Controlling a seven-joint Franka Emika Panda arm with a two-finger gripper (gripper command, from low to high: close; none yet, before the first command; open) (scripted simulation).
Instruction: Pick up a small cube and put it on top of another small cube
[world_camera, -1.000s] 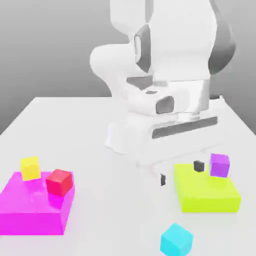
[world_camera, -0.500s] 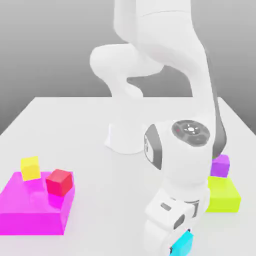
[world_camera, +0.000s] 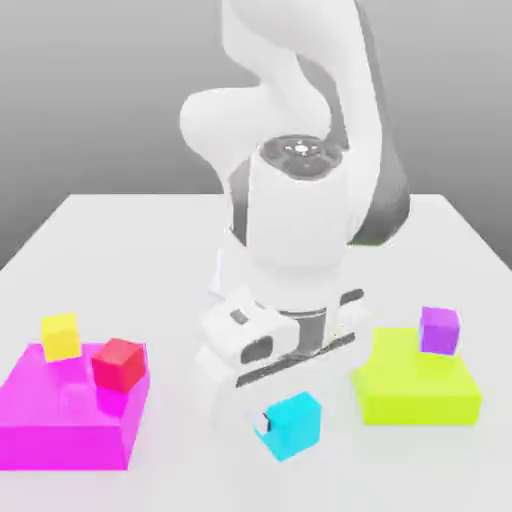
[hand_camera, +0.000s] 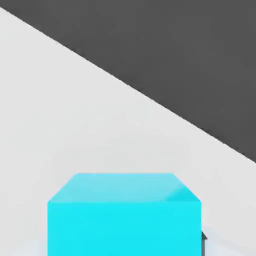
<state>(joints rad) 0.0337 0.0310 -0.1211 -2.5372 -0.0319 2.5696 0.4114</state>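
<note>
Exterior view: magenta block (world_camera: 70, 430) lower left, yellow cube (world_camera: 61, 337) and red cube (world_camera: 119, 366) on it; lime block (world_camera: 418, 390) lower right, purple cube (world_camera: 439, 330) atop. Hand view adds dark expanse beyond pale tabletop (hand_camera: 75, 115). Flat, plain colours, sharp-edged boxes; smooth white arm (world_camera: 297, 215). Gripper (world_camera: 288, 425) clamped on cyan cube (world_camera: 293, 427), lower centre.

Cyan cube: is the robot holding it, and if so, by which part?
Yes, the gripper holds the cyan cube, with a dark fingertip against one side face.
</note>
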